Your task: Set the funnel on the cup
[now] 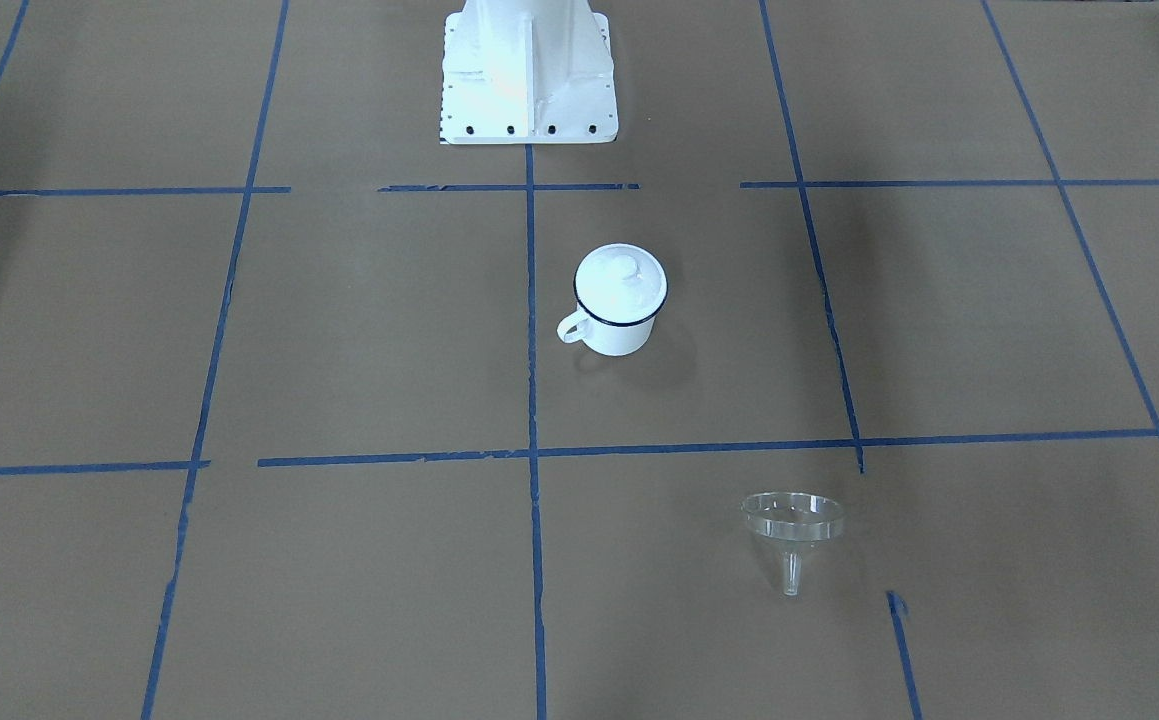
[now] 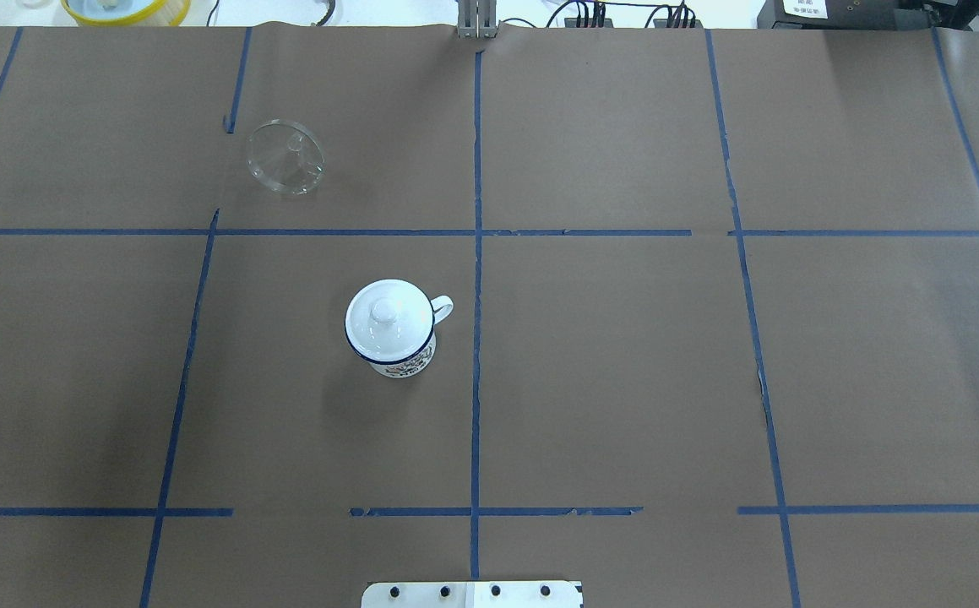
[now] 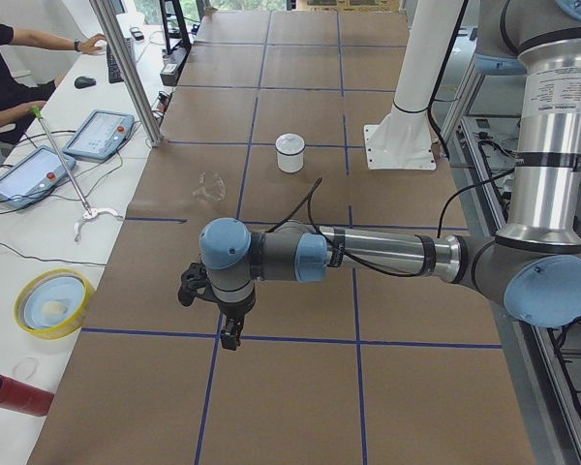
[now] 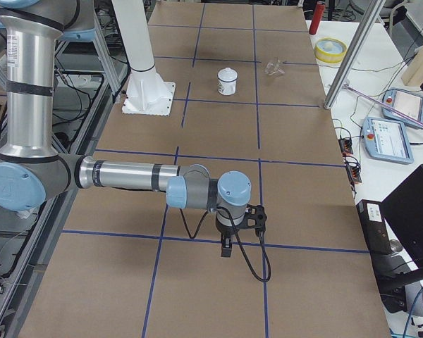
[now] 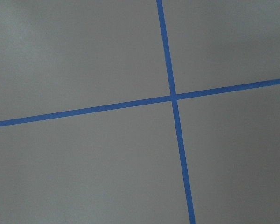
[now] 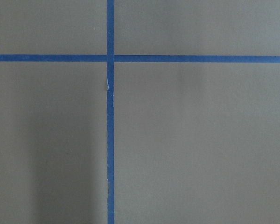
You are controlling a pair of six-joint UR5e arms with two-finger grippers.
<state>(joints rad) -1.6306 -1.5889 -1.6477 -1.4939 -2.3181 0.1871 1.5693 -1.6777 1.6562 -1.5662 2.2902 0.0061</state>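
The left gripper (image 3: 223, 327) and right gripper (image 4: 227, 248) show only in the side views, each well above the table. I cannot tell if their jaws are spread or pressed together.

The small clear plastic funnel (image 1: 794, 530) lies tipped at lower right of the front view, with its long axis up-down the frame and its spout toward the bottom edge.

The white enamel mug with a dark blue rim (image 1: 619, 325) stands upright mid-frame, well apart, handle to frame left. A round white knobbed lid (image 2: 388, 317) sits on it. Only the overhead view shows a dark pattern on the mug wall.

The brown paper table (image 2: 624, 380) carries a tape grid. The left side view adds a white bench (image 3: 19, 242) with tablets.
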